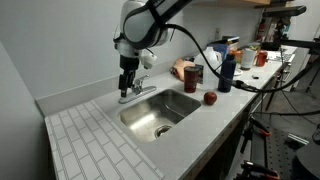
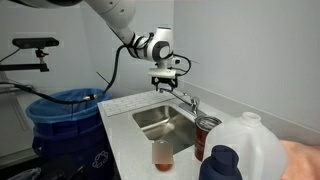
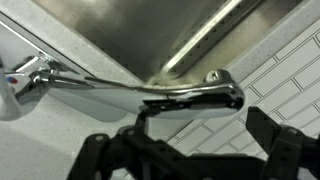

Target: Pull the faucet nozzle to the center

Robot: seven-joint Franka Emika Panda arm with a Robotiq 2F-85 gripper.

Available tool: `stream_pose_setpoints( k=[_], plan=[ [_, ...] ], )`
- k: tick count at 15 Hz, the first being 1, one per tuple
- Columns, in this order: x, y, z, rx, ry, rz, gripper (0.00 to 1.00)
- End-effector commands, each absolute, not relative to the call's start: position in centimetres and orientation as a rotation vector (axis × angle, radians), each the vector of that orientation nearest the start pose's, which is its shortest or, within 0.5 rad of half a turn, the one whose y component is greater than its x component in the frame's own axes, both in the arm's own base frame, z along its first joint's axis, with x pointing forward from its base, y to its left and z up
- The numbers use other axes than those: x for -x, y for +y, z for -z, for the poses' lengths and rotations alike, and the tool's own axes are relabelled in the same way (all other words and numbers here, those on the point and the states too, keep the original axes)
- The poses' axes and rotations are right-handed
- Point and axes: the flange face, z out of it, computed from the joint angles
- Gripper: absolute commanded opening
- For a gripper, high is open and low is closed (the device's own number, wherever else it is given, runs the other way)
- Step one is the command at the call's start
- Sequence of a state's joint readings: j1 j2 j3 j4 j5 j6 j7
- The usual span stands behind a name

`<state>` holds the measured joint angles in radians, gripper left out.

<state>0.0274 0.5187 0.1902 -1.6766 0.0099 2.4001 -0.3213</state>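
Note:
The faucet nozzle (image 3: 150, 92) is a slim chrome spout. In the wrist view it runs from its base (image 3: 28, 75) at the left to its tip at the right, along the edge of the steel sink (image 3: 150, 35). It also shows in both exterior views (image 1: 143, 89) (image 2: 186, 100), lying along the sink's rim. My gripper (image 3: 205, 125) is open, with its two dark fingers on either side of the nozzle's tip end; the left finger is close to or touching the spout. In both exterior views the gripper (image 1: 127, 88) (image 2: 166, 84) points down over the faucet.
White tiled counter (image 1: 90, 140) lies along one side of the sink (image 1: 160, 112). A red apple (image 1: 210, 98), a dark mug (image 1: 193, 77) and a blue bottle (image 1: 227, 72) stand beyond the sink. A blue bin (image 2: 65, 125) is on the floor beside the counter, and a white jug (image 2: 255, 145) is beyond the sink near the wall.

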Motion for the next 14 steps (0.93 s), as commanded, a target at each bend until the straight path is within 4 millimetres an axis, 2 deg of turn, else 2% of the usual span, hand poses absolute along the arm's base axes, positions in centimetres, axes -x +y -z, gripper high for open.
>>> stream_pose_setpoints(
  k=[1,14],
  plan=[
    [-64.8,11.5,-33.4,2.995,-0.648,0.245,1.00],
    [-59.7,6.4,-35.3,3.097,-0.489,0.205,1.00]
  ],
)
